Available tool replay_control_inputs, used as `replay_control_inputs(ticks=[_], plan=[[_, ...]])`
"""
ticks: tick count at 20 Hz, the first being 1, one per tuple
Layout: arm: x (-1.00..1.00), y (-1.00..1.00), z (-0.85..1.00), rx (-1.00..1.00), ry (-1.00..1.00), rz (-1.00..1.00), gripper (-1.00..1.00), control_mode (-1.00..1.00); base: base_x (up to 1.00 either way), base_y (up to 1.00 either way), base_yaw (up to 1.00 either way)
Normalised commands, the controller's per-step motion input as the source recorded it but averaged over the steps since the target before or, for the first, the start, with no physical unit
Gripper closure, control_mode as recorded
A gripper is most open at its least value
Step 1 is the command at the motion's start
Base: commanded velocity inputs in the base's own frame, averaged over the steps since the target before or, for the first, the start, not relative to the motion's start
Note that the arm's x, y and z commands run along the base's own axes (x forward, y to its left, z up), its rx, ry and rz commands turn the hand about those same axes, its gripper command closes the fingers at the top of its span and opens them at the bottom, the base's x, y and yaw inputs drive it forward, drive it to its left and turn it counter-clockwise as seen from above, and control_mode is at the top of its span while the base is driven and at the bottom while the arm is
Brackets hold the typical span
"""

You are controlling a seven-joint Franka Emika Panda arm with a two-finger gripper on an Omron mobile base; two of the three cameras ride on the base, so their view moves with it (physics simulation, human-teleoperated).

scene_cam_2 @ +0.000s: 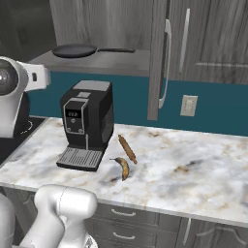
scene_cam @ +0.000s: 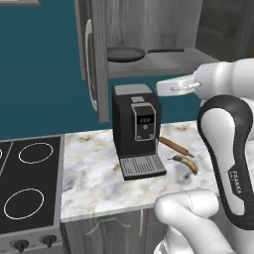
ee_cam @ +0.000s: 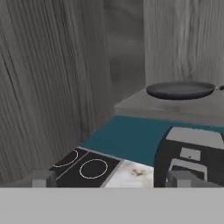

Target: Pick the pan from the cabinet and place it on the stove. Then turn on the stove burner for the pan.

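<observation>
1. Your pan [scene_cam: 125,54] sat flat on the grey shelf [scene_cam: 163,63] inside the tall cabinet [scene_cam: 94,54], w/ its door swung open. Nothing was touching it.
2. Its long black handle [scene_cam: 163,50] pointed to the right in the left base view, away from the open door.
3. Your gripper [ee_cam: 111,178] was up in the air, not holding anything. In the hand view the fingertips [ee_cam: 41,178] stood far apart, so it was wide open.
4. The hand cam looked toward the pan; it was near but not touching.
5. The black coffee machine [scene_cam: 136,126] stood on the marble counter [scene_cam: 99,173], right under the shelf.
6. A banana [scene_cam: 186,163] & a wooden rolling pin [scene_cam: 173,146] lay on the counter beside the machine.
7. The stove [scene_cam: 27,183] was at the counter's left end. Its white rings were bare & the burner [scene_cam: 23,203] had no pan on it.
8. The small black knobs [scene_cam: 21,244] sat along the stove's front strip.
</observation>
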Motion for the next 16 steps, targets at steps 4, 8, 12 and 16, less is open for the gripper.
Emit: replay_control_inputs(ticks=[4,8,12,16], plan=[[0.03,-0.61,-0.04,0.07,0.24,-0.35,-1.00,-1.00,0.00,0.00,0.00],[0.28,-0.43,-0.03,0.09,0.16,-0.22,-1.00,-1.00,0.00,0.00,0.00],[0.39,-0.30,0.00,0.04,0.11,-0.24,-1.00,-1.00,0.00,0.00,0.00],[0.49,0.00,-0.01,-0.03,0.00,-0.24,-1.00,-1.00,0.00,0.00,0.00]])
